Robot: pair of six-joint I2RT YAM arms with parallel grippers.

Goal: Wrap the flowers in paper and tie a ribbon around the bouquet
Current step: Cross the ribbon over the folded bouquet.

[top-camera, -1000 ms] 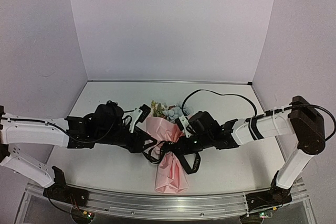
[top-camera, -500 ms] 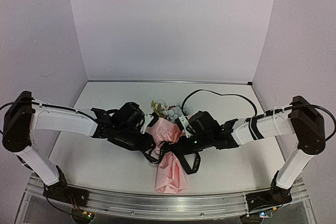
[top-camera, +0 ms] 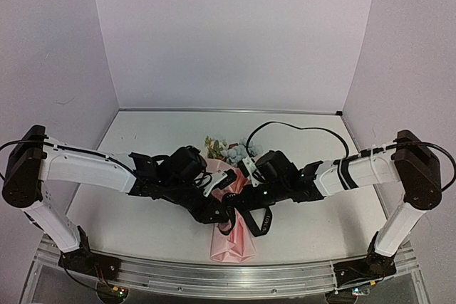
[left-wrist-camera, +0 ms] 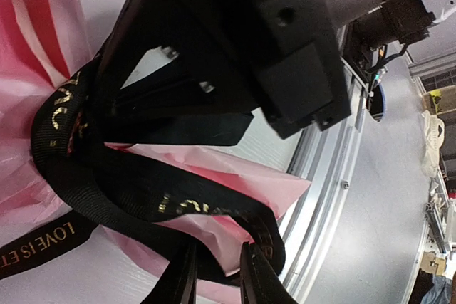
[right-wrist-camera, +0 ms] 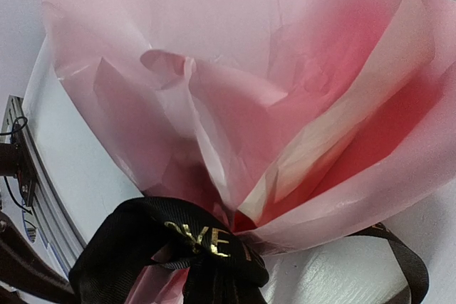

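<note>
The bouquet lies in the middle of the table. Its flowers (top-camera: 226, 150) point to the back and the pink paper (top-camera: 232, 244) cone points to the front. The black ribbon (top-camera: 258, 220) with gold lettering loops round the cone's waist. My left gripper (top-camera: 222, 208) reaches in from the left. In the left wrist view its fingers (left-wrist-camera: 258, 275) stand a little apart, with a ribbon (left-wrist-camera: 178, 201) strand and a fold of paper (left-wrist-camera: 279, 184) seen in the gap. My right gripper (top-camera: 241, 189) is shut on the bunched ribbon (right-wrist-camera: 208, 241) below the flared paper (right-wrist-camera: 249, 105).
A black cable (top-camera: 299, 128) curves over the table behind the right arm. An aluminium rail (top-camera: 214, 276) runs along the front edge, close to the cone's tip. The right arm's black body (left-wrist-camera: 285, 40) hangs just above the left gripper.
My left arm has swung right from beside the cone to the ribbon at its waist, and its jaws have narrowed. The right arm and bouquet have stayed put.
</note>
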